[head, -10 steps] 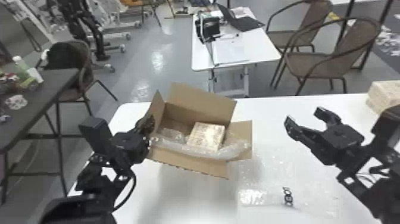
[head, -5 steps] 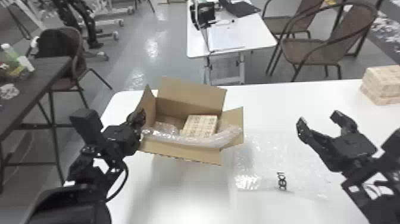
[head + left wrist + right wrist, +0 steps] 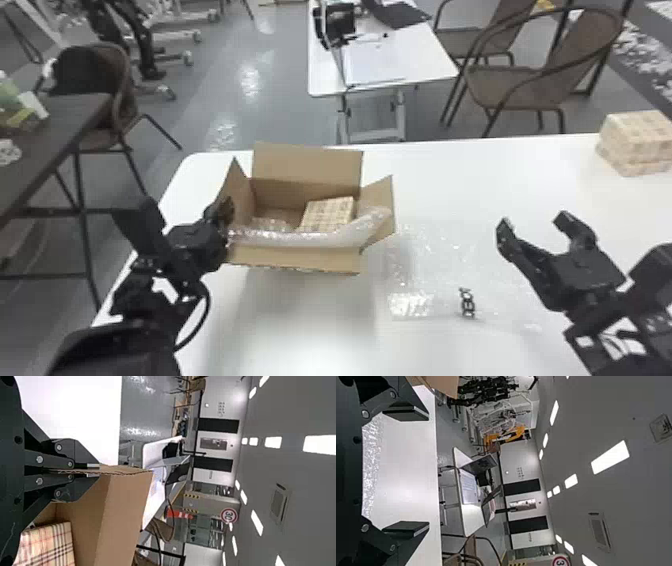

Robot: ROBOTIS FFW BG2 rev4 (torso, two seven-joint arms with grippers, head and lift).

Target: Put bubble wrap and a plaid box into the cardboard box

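So my left gripper (image 3: pixel 223 212) has the left flap of the cardboard box (image 3: pixel 300 257) pinched between its fingers. In the left wrist view, that left gripper (image 3: pixel 93 471) has its pads pressed up on both faces of the cardboard. My right gripper (image 3: pixel 534 224) is hanging out over the right part of the worktop (image 3: pixel 300 320), fingers spread wide, nothing between them.

The cardboard box sits near the worktop's far left corner, flaps up and open. The plaid box (image 3: pixel 327 212) is in there, toward the right side, with a long puffy strip of bubble wrap (image 3: pixel 320 239) lying in front of it along the near side and up onto the right flap.

Just to the right of the cardboard box there's a clear sheet (image 3: pixel 430 270) flat on the worktop, with some dark print (image 3: pixel 467 302) toward its near edge. Another plaid-looking stack (image 3: pixel 635 145) is over by the far right part. Label-wise, there's also a red-rimmed round sign (image 3: pixel 229 515) in the room behind.
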